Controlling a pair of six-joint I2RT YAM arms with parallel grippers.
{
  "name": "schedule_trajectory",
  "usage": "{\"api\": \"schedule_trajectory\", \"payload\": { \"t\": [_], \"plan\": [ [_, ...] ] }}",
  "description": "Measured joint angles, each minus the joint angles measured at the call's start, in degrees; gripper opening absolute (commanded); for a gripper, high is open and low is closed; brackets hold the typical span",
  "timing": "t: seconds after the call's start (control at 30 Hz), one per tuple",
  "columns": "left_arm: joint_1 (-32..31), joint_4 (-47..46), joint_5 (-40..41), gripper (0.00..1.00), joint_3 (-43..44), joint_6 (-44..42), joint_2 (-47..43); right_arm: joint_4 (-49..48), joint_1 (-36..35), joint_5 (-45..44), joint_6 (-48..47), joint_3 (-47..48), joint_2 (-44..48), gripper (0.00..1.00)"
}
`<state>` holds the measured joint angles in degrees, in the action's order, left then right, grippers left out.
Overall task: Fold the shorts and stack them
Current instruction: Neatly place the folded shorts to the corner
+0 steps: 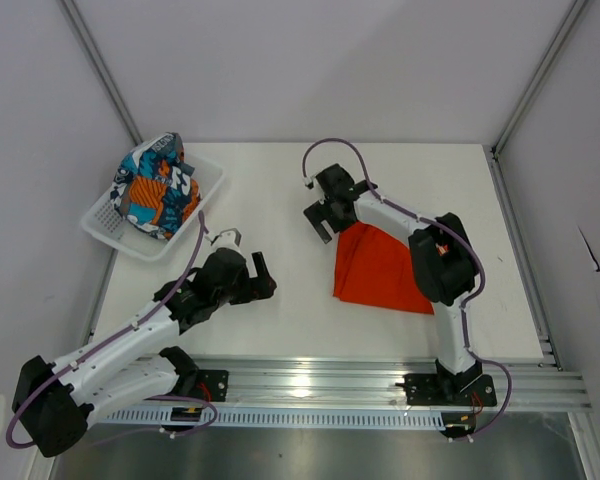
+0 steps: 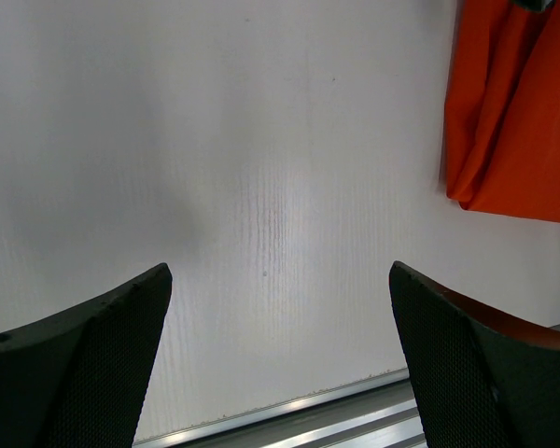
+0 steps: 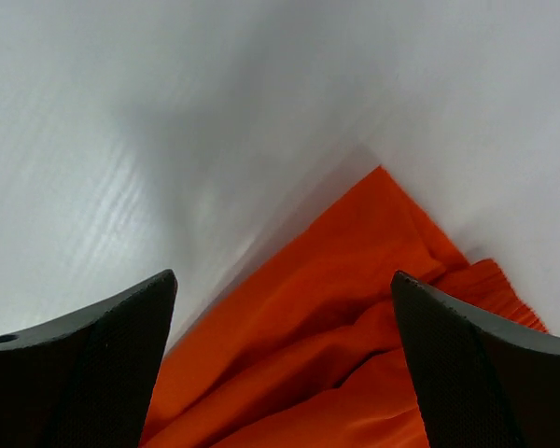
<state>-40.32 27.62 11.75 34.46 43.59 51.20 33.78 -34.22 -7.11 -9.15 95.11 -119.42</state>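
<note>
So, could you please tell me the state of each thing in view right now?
Orange shorts: folded, flat on table.
Patterned shorts: bunched up in basket, unfolded.
Basket: upright, holding patterned shorts.
Left jaws: open, empty.
Right jaws: open, empty, above orange shorts' corner.

The plain orange shorts (image 1: 380, 272) lie folded flat in a rough rectangle on the table (image 1: 270, 190), at about 3 o'clock from its middle. The patterned shorts (image 1: 155, 188), in blue, orange, white and black, sit bunched in the white basket (image 1: 104, 218) at 10 o'clock.

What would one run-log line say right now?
left gripper open, empty | right gripper open over orange shorts corner | patterned shorts in basket
</note>
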Motion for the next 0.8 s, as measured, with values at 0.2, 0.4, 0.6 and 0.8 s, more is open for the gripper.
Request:
{"api": "schedule_trajectory", "payload": {
  "t": [0.2, 0.4, 0.6, 0.8],
  "plan": [
    [0.00, -0.02, -0.02, 0.99, 0.00, -0.11, 0.24, 4.02, -0.57, -3.45, -0.68, -4.31, -0.37, 0.96],
    [0.00, -0.02, 0.00, 0.99, 0.00, -0.11, 0.17, 5.16, -0.61, -6.25, 0.07, -13.35, 5.38, 0.95],
    [0.00, -0.02, -0.11, 0.99, 0.07, -0.11, 0.02, 6.36, -0.92, -10.32, 3.30, -24.57, 13.22, 0.95],
    [0.00, -0.04, -0.20, 0.99, 0.07, -0.11, 0.02, 9.64, -0.50, -11.52, 6.69, -31.56, 18.75, 0.95]
  ]
}}
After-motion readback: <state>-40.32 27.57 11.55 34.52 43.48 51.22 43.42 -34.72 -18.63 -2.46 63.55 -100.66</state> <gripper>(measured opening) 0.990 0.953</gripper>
